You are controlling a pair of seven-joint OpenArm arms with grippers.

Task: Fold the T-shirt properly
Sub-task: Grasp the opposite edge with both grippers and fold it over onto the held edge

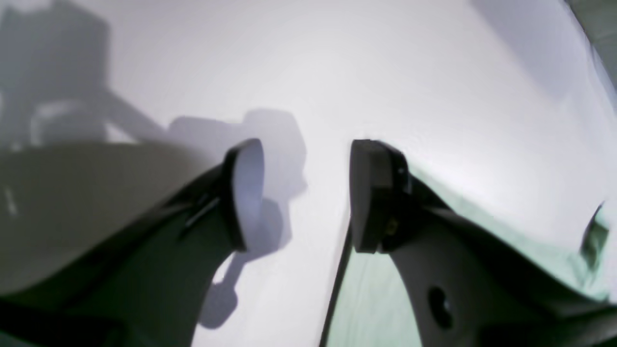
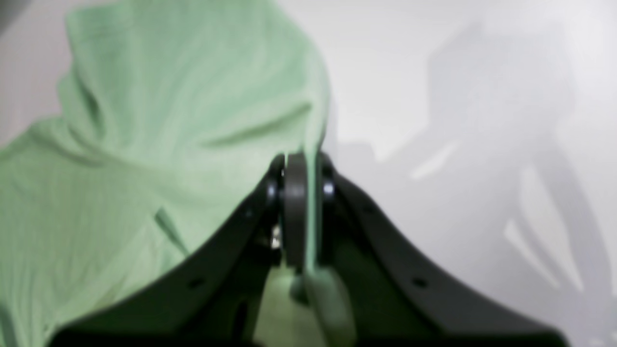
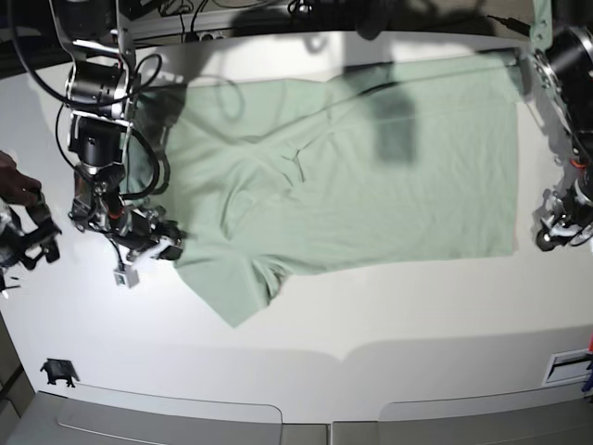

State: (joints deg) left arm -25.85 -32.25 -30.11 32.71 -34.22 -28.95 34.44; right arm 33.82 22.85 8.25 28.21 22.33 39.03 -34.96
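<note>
Overhead, shirt: the T-shirt [image 3: 352, 176] lies spread across the white table [image 3: 306, 320], wrinkled through its middle; one long hem runs near the table's right edge, and a sleeve [image 3: 236, 287] sticks out toward the lower left, its tip resting flat on the tabletop
Shirt colour: pale sage green, plain, unprinted
Right gripper: the right gripper [image 3: 165, 243] sits at the shirt's left edge, just above the protruding sleeve; in its wrist view the right gripper [image 2: 302, 193] has its jaws pressed together with a thin fold of green cloth pinched between them; fabric [image 2: 159, 144] rises in loose folds behind and to the left of the jaws
Left gripper: the left gripper [image 3: 556, 232] is low at the table's right side, just beyond the shirt's hem, apart from the cloth in the overhead view; in its wrist view the left gripper [image 1: 306, 193] has its jaws parted wide with bare white table between them, nothing held; the shirt's green edge [image 1: 376, 303] shows beneath and behind one finger
Table: white and smooth; shadows of the arms fall across it
Sharpness: both wrist views are blurred, so fine detail of the cloth cannot be made out
</note>
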